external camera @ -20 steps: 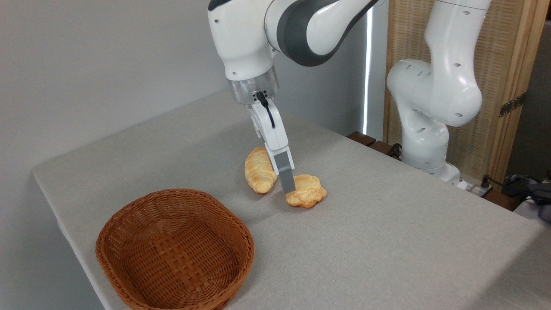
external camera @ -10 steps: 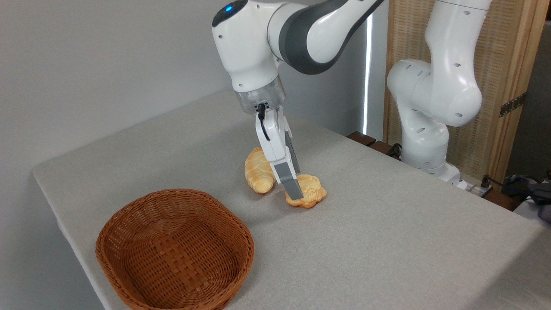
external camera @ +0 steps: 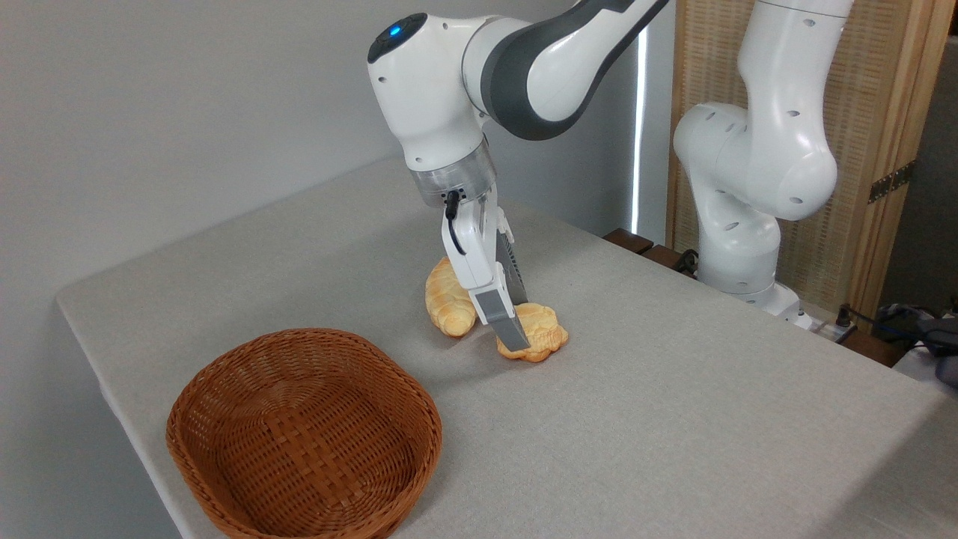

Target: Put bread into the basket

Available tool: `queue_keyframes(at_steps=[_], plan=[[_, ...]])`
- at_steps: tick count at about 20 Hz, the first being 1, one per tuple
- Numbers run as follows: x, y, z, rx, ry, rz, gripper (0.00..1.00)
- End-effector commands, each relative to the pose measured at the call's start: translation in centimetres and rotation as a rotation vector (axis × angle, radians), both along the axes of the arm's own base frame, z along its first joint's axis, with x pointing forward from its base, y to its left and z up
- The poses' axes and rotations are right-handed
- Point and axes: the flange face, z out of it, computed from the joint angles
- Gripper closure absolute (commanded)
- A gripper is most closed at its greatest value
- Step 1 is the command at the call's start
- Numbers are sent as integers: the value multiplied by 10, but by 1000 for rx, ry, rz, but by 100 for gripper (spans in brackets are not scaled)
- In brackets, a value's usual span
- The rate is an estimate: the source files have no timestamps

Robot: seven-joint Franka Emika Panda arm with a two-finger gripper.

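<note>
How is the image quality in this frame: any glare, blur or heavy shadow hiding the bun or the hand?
Fixed camera: sharp and evenly lit; soft shadows only, inside the oval brown wicker basket and beside the small round golden bun. A bright strip of window light behind the arm is blown out. The hand is crisp, and both its fingers show, one behind the other.

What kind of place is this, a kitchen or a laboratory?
Probably a robot lab or test room, not a kitchen: an arm's gripper works over a cloth-covered table holding only bread, a roll and a basket.
</note>
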Motion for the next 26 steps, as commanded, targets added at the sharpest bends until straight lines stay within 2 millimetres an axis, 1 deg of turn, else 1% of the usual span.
queue_keyframes(at_steps=[1, 4, 10, 12, 13, 17, 19, 21, 23, 24, 26], plan=[[0, 0, -3, 15, 11, -28, 0], [1, 0, -5, 15, 9, -28, 0], [6, 1, -7, 37, -47, -54, 0], [7, 1, -6, 37, -53, -47, 2], [7, 1, -6, 37, -53, -47, 17], [7, 1, -6, 42, -55, -51, 42], [7, 1, -6, 42, -54, -53, 44], [7, 1, -6, 42, -54, -53, 50], [7, 1, -5, 41, -55, -53, 59], [7, 1, -5, 41, -55, -53, 62], [7, 1, -5, 42, -54, -53, 62]])
